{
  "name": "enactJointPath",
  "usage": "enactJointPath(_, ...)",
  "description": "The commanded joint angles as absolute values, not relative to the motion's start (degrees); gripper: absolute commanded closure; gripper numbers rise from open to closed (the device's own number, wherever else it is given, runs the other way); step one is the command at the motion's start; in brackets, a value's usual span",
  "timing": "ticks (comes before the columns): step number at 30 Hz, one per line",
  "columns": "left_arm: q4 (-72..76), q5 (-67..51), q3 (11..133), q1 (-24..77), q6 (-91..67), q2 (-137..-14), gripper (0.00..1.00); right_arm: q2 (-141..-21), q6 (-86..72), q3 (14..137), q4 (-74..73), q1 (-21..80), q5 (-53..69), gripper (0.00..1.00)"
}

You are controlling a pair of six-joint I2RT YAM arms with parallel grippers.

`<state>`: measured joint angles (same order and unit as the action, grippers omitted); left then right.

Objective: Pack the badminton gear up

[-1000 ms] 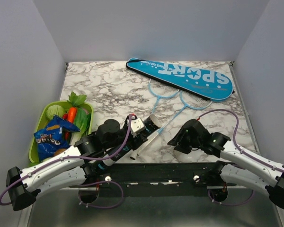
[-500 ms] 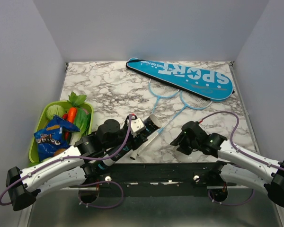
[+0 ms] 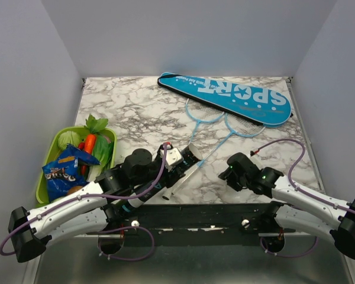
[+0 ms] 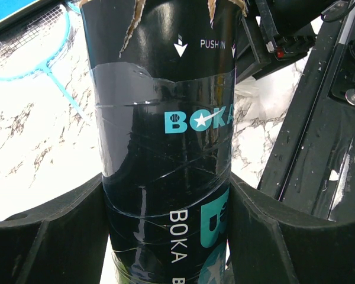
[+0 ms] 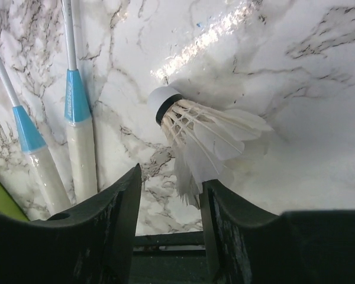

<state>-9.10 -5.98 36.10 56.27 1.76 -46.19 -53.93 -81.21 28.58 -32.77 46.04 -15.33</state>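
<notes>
My left gripper [image 4: 165,189] is shut on the dark slim tube [image 4: 165,118], which reads "BOKA"; from above the tube [image 3: 188,167] slants over the near table. My right gripper [image 5: 170,177] is open and low over the marble. A white shuttlecock [image 5: 195,127] lies on its side just ahead, its feathers brushing the right finger [image 5: 236,225]. Two white racket handles [image 5: 83,154] lie to the left. The light-blue rackets [image 3: 204,111] stick out from under the blue "SPORT" cover [image 3: 231,94] at the back. From above, my right gripper [image 3: 225,173] hides the shuttlecock.
A green basket [image 3: 52,145] with vegetables and a blue snack packet [image 3: 65,168] stands at the left edge. The black mounting rail [image 3: 189,216] runs along the near edge. Grey walls close in the table on three sides.
My right gripper has shifted a little to the right and its jaws have narrowed slightly. The left arm and the tube have barely moved.
</notes>
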Motion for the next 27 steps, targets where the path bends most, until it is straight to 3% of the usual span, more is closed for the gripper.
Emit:
enactJointPath(1, -8.0, -5.89, 37.97, 56.43, 1.32, -46.49, 0.86, -53.52, -81.83, 27.6, -33.84, 45.53, -21.88, 0.53)
enactJointPath(3, -8.0, -5.89, 37.97, 56.43, 1.32, -46.76, 0.86, -53.7, -81.83, 27.42, -33.66, 45.26, -22.41, 0.6)
enactJointPath(7, -8.0, -5.98, 38.06, 56.43, 1.41, -47.02, 0.86, -53.61, -81.56, 27.42, -33.75, 45.18, -24.51, 0.88)
enactJointPath(10, -8.0, -6.06, 37.97, 56.43, 1.49, -47.11, 0.86, -52.83, -80.08, 27.6, -33.49, 45.26, -25.66, 0.99)
enactJointPath(18, -8.79, -8.35, 38.14, 56.43, 2.2, -48.07, 0.86, -48.96, -62.95, 36.19, -32.96, 45.26, -24.35, 0.99)
enactJointPath(27, -9.67, -16.86, 38.23, 56.43, 3.25, -50.36, 0.86, -49.48, -36.49, 53.16, -36.9, 45.26, -6.96, 0.99)
